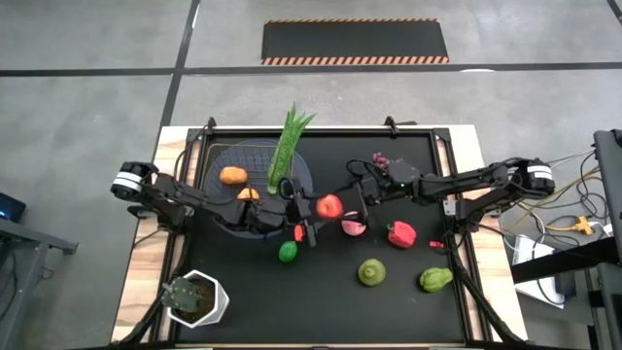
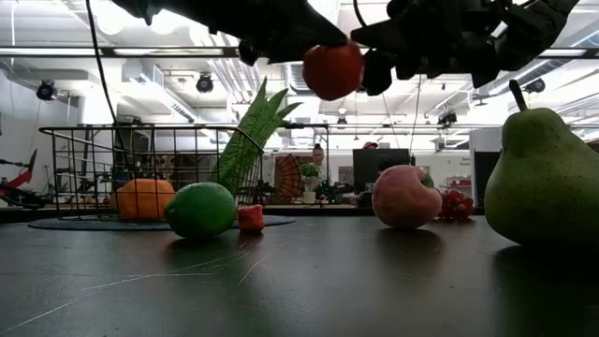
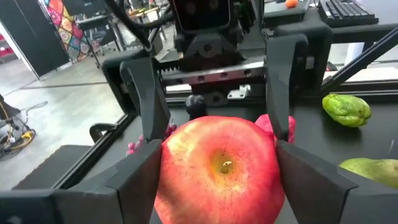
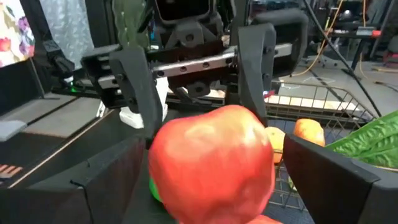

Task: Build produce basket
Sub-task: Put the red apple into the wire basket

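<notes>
Red apple (image 1: 329, 205) hangs above the middle of the black table (image 1: 408, 301), caught between both arms at once. From above, the left gripper (image 1: 309, 208) reaches in from the basket side and the right gripper (image 1: 352, 203) from the opposite side; which one bears the weight I cannot tell. The wire basket (image 1: 255, 160) sits just left of the apple, already holding an orange fruit (image 1: 232, 176) and a leafy stalk (image 1: 285, 151).

At table height, the apple (image 2: 332, 70) is well clear of the surface, with the basket (image 2: 140, 159) lower and to the left. A lime (image 2: 199, 209), a pink fruit (image 2: 406, 196) and a pear (image 2: 543, 173) rest on the table.

The left wrist camera shows the apple (image 3: 219, 169) between that arm's fingers (image 3: 149, 106), which press both flanks.

The right wrist camera shows the apple (image 4: 211, 163) between its own fingers (image 4: 138, 93) too, close against it.

Judging by this, the left arm is nearer the basket, so the apple should travel left.
</notes>
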### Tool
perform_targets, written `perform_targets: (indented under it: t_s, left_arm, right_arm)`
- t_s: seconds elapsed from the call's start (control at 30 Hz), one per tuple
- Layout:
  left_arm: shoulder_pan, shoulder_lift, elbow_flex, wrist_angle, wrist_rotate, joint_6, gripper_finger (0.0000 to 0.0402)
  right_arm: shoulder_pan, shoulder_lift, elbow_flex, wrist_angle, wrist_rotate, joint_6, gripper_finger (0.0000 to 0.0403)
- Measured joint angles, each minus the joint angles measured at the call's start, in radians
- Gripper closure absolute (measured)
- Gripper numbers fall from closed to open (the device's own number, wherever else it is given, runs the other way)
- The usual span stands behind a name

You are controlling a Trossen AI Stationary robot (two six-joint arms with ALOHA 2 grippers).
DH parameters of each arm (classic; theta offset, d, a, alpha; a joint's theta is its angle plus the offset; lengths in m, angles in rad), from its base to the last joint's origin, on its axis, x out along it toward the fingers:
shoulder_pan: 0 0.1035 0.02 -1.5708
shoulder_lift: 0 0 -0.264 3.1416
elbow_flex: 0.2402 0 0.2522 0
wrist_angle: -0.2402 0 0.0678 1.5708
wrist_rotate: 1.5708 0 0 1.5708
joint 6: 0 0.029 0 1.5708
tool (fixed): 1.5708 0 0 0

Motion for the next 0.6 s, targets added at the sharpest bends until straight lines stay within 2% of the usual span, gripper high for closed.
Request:
perform_targets:
  t_s: [0.17,0.4,0.6]
  left_arm:
    - [0.0,-0.079,0.003,-0.198,-0.114,-0.123,0.0136]
    - [0.012,-0.27,0.067,-0.755,-0.313,-0.414,0.0137]
    - [0.106,-0.384,0.045,-1.123,-0.343,-0.738,0.0137]
  right_arm:
    - [-0.025,-0.082,0.0,-0.06,0.016,0.053,0.0033]
    - [-0.048,-0.243,0.0,-0.279,0.152,0.028,0.0033]
    - [-0.046,-0.295,-0.002,-0.335,0.151,0.032,0.0033]
